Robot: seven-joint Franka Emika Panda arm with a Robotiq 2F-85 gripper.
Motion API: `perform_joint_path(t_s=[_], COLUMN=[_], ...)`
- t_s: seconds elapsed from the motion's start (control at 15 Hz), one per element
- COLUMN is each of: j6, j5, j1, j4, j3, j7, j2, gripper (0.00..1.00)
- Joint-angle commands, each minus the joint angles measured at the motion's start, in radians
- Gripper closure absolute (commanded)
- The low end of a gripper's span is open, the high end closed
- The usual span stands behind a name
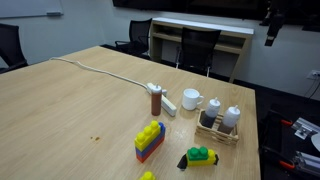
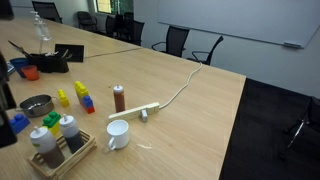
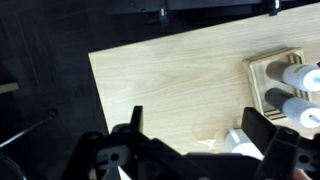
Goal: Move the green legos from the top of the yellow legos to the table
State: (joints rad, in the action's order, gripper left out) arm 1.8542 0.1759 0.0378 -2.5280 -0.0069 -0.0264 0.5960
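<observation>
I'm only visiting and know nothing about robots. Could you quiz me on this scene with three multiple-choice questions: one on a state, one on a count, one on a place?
1. The gripper is: A shut on something; B open and holding nothing; C missing from the wrist view.
2. How many shakers stand in the wooden tray? A one; B two; C four.
3. Where do the green legos sit? A in the wooden tray; B in the gripper; C on the yellow legos.

Answers: 1 B, the wrist view shows its fingers wide apart with nothing between them. 2 B, both exterior views show two. 3 C, an exterior view shows the green resting on the low yellow brick.
</observation>
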Motion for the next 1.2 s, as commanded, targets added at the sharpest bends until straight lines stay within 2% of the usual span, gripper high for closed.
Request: perform_joint_path(t_s=[0.0, 0.27, 0.33, 0.87, 1.0, 1.13], j6=[0.173, 0.373, 0.298, 0.315, 0.380, 0.473], j5=[-0.007, -0.028, -0.034, -0.041, -0.063, -0.078], j1=[-0.073, -0.162, -0.148, -0.152, -0.186, -0.233], j4=[-0.144, -0.293, -0.235, -0.246, -0.248, -0.251], j3=[0.051, 0.097, 0.106, 0.113, 0.124, 0.170], j7=[0.011, 0.023, -0.003, -0.018, -0.010, -0.015], j2=[0.104, 0.179, 0.122, 0.120, 0.089, 0.046], gripper=[0.00, 0.00, 0.00, 0.00, 0.00, 0.00])
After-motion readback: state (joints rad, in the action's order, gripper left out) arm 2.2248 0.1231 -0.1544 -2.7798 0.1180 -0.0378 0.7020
